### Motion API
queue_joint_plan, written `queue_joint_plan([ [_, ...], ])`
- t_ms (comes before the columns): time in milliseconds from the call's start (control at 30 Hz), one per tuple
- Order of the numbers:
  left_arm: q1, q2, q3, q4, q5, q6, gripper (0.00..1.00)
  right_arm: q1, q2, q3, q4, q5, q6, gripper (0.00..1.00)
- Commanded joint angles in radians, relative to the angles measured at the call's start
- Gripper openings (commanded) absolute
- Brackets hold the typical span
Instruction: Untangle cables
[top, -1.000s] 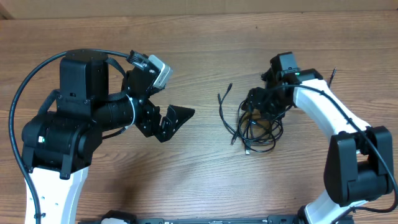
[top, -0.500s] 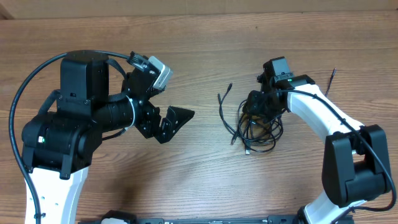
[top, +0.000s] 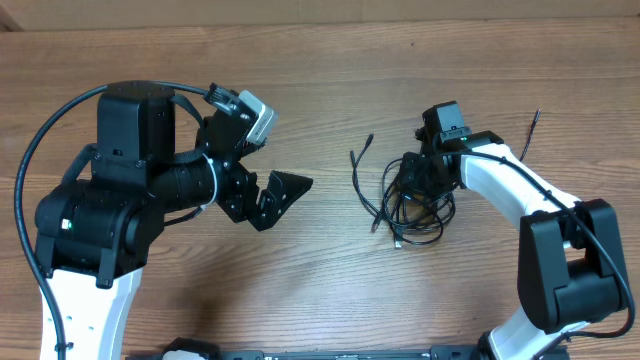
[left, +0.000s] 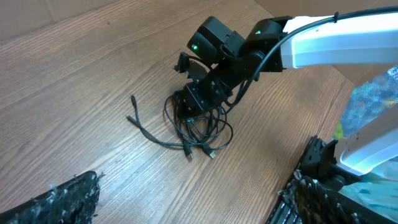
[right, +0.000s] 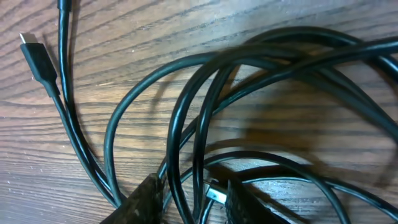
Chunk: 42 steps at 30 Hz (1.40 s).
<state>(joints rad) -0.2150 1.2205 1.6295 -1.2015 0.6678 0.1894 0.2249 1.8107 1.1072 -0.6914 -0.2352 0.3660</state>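
Black cables (top: 412, 200): a small knotted heap of thin cords on the wooden table (top: 330, 90), right of the middle and well apart from the left arm.
Handling (my judgement): very light, soft and limp, with a smooth skin that may slip. A pull on one strand probably drags the whole heap, so the rest needs to be held down.
Where to take hold: best on a free tail near a plug tip (right: 36, 56), or on one single outer loop, not in the dense middle.
Direction: the heap itself has no clear long axis, because the loops cross each other. The one free tail at its left side runs roughly from the far side of the table to the near side, and two plug ends stick out toward the near edge.
Right gripper (right: 193, 200): low on the far part of the heap, jaws narrow, some strands between the fingertips. Whether they really pinch, I cannot tell.
Left gripper (top: 280, 200): wide open, empty, in the air left of the heap.
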Motion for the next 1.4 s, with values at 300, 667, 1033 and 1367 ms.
queue_joint_plan([
  [300,0.005,0.003,0.010,-0.004,-0.006,-0.007,1.00,0.004,-0.001,-0.028,0.014,0.006,0.005,0.04],
  [667,0.005,0.003,0.010,-0.007,0.005,-0.008,1.00,0.001,-0.067,0.213,-0.199,-0.267,-0.077,0.04],
  [1033,0.005,0.003,0.010,-0.011,0.005,-0.011,1.00,0.017,-0.366,0.581,-0.351,-0.366,-0.082,0.04],
  [1367,0.005,0.003,0.010,-0.039,0.035,-0.010,1.00,0.017,-0.621,0.632,-0.237,-0.425,-0.002,0.04],
])
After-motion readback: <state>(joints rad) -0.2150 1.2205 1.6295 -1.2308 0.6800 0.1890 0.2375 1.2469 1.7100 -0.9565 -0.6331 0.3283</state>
